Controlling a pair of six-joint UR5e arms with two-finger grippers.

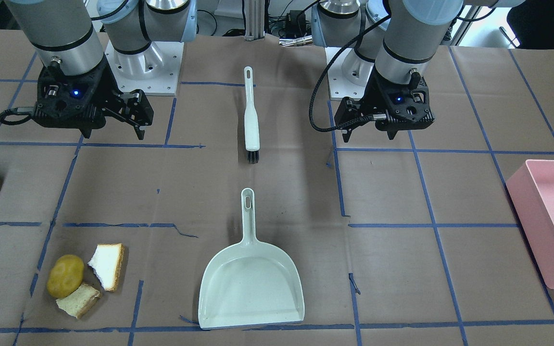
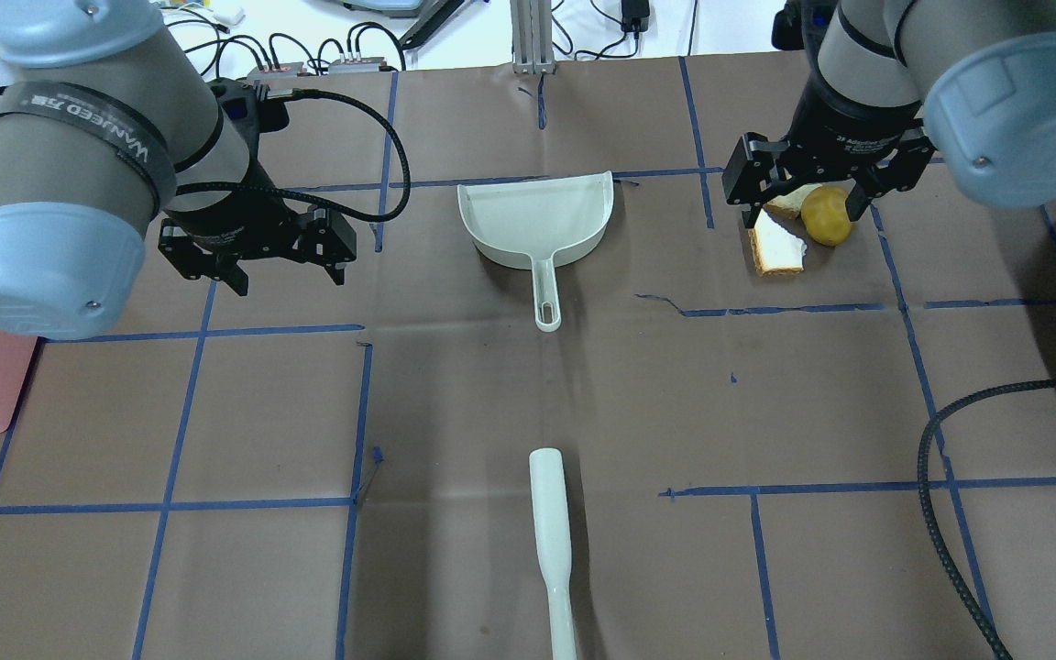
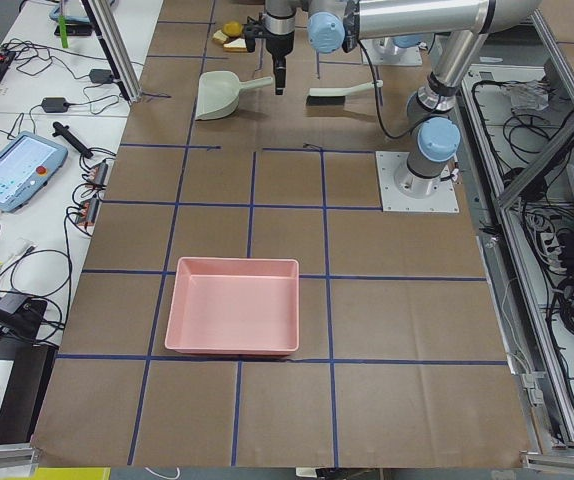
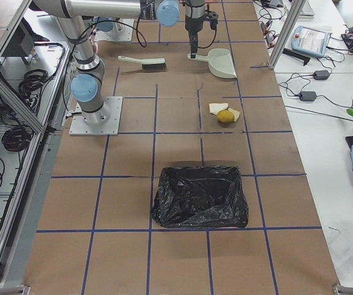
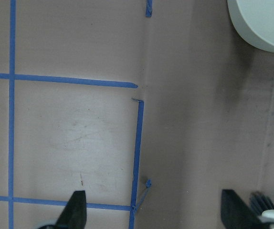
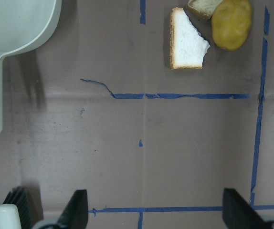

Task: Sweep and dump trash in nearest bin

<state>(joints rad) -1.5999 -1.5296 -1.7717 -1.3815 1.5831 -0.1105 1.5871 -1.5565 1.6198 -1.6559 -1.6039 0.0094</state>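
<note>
Plainly, nothing is held yet: the left gripper (image 1: 369, 133) and the right gripper (image 1: 113, 130) both hang above the counter (image 1: 402, 269) with fingers spread wide and empty.

Closest to the robot's base lies the brush (image 1: 251, 120), handle toward the base and bristles pointing outward. It looks like light, stiff plastic. The thicker middle of its handle seems the best place to take hold, since the thin end would probably twist in the grip.

Beyond it lies the dustpan (image 1: 250, 283), flat on the counter with its mouth facing away from the robot. It is likely light and rigid. Its slim handle lies low, so a pinch across the sides, close to the pan body, should steady it best.

Farther out, on the robot's right, the trash sits in a tight cluster: a potato-like lump (image 1: 65, 275) touching two bread pieces (image 1: 108, 265) (image 1: 79, 300). The lump will probably roll when swept, and the bread looks soft, light and apt to flip or crumble.

The black-lined bin (image 4: 199, 196) at that end looks nearer than the pink bin (image 1: 532, 216).
</note>
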